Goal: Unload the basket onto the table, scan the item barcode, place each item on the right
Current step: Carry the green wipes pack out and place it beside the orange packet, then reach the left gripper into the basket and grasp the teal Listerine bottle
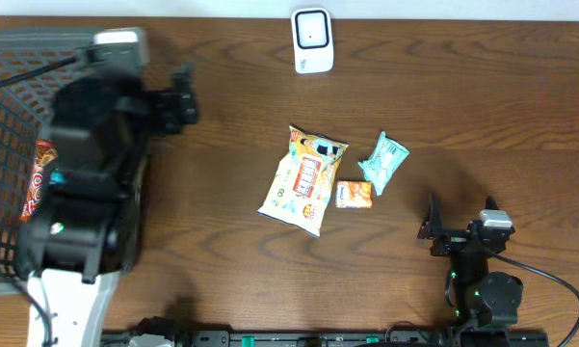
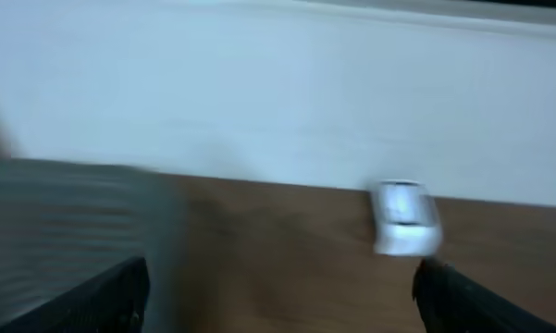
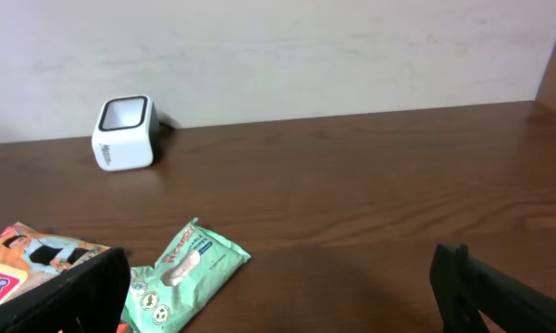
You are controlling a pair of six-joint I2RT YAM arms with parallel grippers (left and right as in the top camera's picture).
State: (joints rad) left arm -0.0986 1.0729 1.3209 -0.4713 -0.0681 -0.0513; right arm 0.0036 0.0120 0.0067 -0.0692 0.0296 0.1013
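Note:
The white barcode scanner (image 1: 312, 40) stands at the table's far edge; it also shows as a blurred scanner (image 2: 404, 217) and as a small scanner (image 3: 125, 133). Three items lie mid-table: a yellow-white snack bag (image 1: 303, 179), a green pack (image 1: 383, 161) and a small orange pack (image 1: 353, 195). My left gripper (image 1: 185, 98) hovers by the basket's right rim, open (image 2: 279, 287) with nothing between its fingers. My right gripper (image 1: 441, 229) sits near the front right, open (image 3: 282, 305) and empty, with the green pack (image 3: 187, 277) ahead to its left.
A grey plastic basket (image 1: 10, 87) fills the left side, and my left arm covers much of it. A red-orange packet (image 1: 39, 178) lies inside. The left wrist view is motion-blurred, with the grey basket (image 2: 65, 231) at its left.

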